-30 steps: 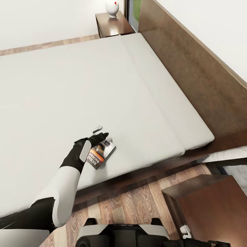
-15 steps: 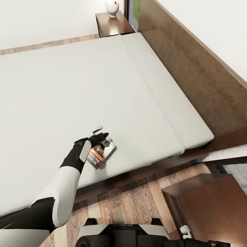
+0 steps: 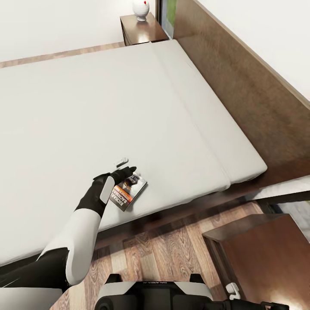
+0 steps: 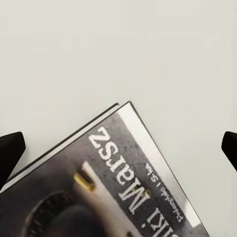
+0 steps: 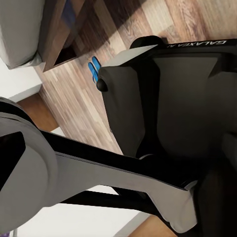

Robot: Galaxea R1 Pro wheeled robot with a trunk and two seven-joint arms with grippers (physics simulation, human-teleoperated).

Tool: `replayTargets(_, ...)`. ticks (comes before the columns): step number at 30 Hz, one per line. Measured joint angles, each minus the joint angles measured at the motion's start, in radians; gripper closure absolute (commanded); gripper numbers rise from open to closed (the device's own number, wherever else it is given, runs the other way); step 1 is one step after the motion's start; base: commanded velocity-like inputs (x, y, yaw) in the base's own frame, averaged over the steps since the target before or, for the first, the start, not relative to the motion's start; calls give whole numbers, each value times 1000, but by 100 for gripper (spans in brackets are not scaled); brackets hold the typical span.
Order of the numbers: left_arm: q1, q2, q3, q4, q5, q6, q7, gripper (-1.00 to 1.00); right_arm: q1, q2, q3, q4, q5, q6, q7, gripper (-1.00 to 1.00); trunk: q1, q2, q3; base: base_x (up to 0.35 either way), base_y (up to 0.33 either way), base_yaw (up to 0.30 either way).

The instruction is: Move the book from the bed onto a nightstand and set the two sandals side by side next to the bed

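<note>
Now the left claw point(image 3: 125, 168) hangs spread wide just over the book point(image 3: 128, 193), which lies flat on the bed point(image 3: 77, 107) near its edge. Neither fingertip touches the thin paperback; a skewed pinch could push it off the mattress. One nightstand point(image 3: 140, 31) stands at the far corner. The sandals point(image 5: 94, 69) lie on the floor. Whether the right claw is spread cannot be told.

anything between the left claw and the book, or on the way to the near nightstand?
Nothing visible. The left claw is open right over the book on the bed. From there to the near nightstand lies only bare floor.
</note>
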Motion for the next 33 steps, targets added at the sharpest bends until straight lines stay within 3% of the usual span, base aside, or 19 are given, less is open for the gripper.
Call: replayTargets(33, 0, 0, 2, 0, 2, 0, 0, -100, 0, 0, 0, 0, 0, 0, 0, -100, 0, 0, 0, -72, 0, 0)
